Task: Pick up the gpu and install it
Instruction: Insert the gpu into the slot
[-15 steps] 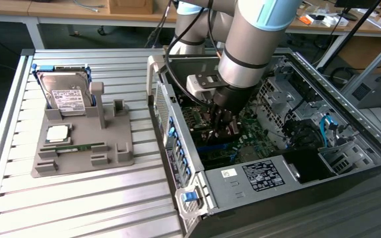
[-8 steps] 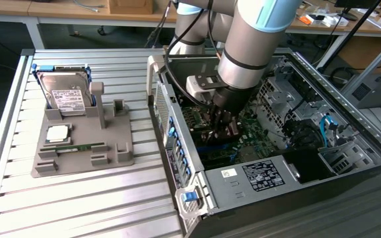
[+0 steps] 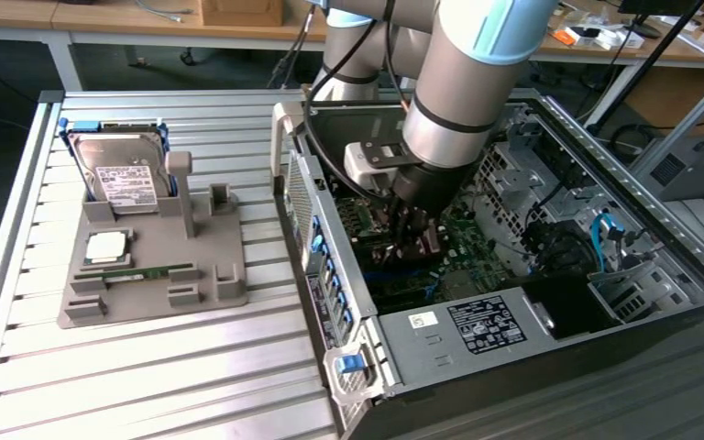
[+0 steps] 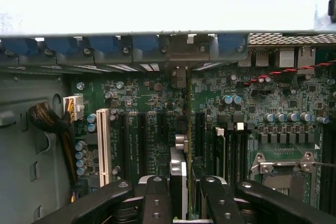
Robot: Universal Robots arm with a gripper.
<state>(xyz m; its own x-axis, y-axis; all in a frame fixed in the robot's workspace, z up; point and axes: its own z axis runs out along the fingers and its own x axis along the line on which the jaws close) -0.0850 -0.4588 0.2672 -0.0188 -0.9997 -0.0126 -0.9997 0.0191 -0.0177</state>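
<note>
My gripper (image 3: 411, 240) is down inside the open computer case (image 3: 327, 275), just above the green motherboard (image 3: 475, 261). In the wrist view the gripper (image 4: 186, 203) is shut on the gpu (image 4: 179, 179), which I see edge-on as a thin upright card between the two black fingers (image 4: 157, 200). The card runs from the fingers toward the case's rear wall. Its metal bracket end (image 4: 178, 76) sits at the rear slot openings. The card's lower edge stands over the black expansion slots (image 4: 199, 129); whether it touches one I cannot tell.
A grey fixture (image 3: 144, 293) on the slatted table holds a silver hard drive (image 3: 120, 179), a processor chip (image 3: 107, 246) and a RAM stick (image 3: 144, 272). Inside the case are a white slot (image 4: 103, 140), a cable bundle (image 4: 47, 119), the processor socket (image 4: 283, 166) and the power supply (image 3: 487, 325).
</note>
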